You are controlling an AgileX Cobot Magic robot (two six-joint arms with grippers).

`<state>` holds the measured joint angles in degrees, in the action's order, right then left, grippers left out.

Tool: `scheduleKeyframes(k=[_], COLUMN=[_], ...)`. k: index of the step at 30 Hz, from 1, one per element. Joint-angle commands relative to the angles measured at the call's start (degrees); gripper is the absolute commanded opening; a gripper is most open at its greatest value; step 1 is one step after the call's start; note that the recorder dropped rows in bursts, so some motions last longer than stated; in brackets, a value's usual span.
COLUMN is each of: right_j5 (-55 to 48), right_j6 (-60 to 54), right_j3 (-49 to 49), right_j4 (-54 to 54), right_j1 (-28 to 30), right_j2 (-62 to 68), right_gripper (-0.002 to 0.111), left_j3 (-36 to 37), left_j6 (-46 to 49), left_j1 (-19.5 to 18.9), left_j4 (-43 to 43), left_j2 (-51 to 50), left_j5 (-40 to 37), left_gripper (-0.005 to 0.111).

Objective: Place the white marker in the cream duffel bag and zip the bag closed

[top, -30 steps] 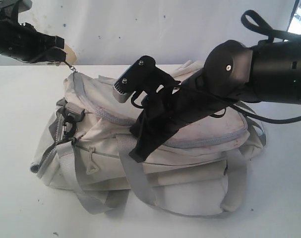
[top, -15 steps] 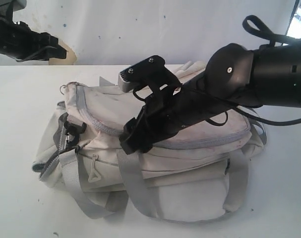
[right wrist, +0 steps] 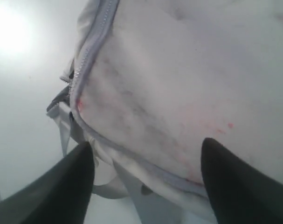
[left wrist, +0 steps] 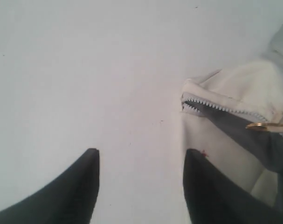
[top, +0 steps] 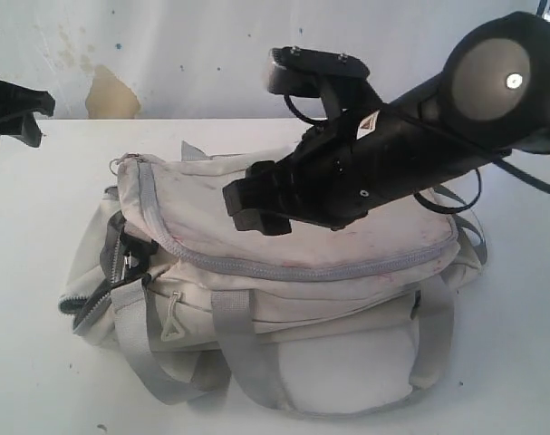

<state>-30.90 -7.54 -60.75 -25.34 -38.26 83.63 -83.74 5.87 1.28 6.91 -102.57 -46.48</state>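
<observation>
- Right now my right gripper (top: 247, 204) hangs over the top panel of the cream duffel bag (top: 365, 240), pointing toward the bag's left end in the exterior view.
- In the right wrist view the same gripper (right wrist: 146, 147) has its two dark fingers (right wrist: 62, 186) spread wide, with nothing between them but the bag's fabric beneath.
- I cannot tell from either view whether its tips touch the fabric.
- My left gripper (top: 12, 109) sits at the far left edge of the exterior view, well apart from the bag and over the white table (top: 39, 227).
- From its own wrist camera, the left gripper (left wrist: 141, 156) is also parted, fingers (left wrist: 71, 196) wide, gripping nothing, with bare table between them.
- Just beside it in that view lies one end of the bag, where a side zipper (left wrist: 211, 106) gapes and a small gold ring (left wrist: 260, 125) shows.
- The bag lies on its side across the middle of the table, and the grey top zipper (top: 284, 270) runs closed along the visible front edge of the flap.
- Grey webbing straps (top: 247, 349) loop down the front face, and a black clip (top: 130, 245) hangs at the left end.
- Faint red smudges (right wrist: 216, 128) mark the top panel.
- I cannot tell where the white marker is.
</observation>
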Motion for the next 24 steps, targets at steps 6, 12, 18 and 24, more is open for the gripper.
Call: scheduleKeyframes(k=[6, 12, 18, 24], right_j5=[-8.7, -15.2, -16.4, -18.4], right_j6=[24.6, 19.8, 16.2, 8.5], right_j3=[-0.2, -2.1, -2.1, -2.0], right_j4=[22.6, 22.6, 22.5, 22.3], right_j1=[3.6, 15.4, 28.4, 36.3], right_j2=[-1.5, -1.5, -1.3, -0.3], right_gripper=[0.041, 0.023, 0.022, 0.002], left_j3=[0.7, 7.9, 14.6, 18.6], left_j6=[-5.9, -6.3, -7.1, -7.1], left_j1=[0.0, 0.0, 0.0, 0.0], left_j4=[-1.1, -0.8, -1.1, -1.5], left_j2=[4.9, 13.2, 19.9, 23.6], left_j5=[-3.7, -3.9, -4.3, -4.3], left_gripper=[0.054, 0.038, 0.038, 0.038])
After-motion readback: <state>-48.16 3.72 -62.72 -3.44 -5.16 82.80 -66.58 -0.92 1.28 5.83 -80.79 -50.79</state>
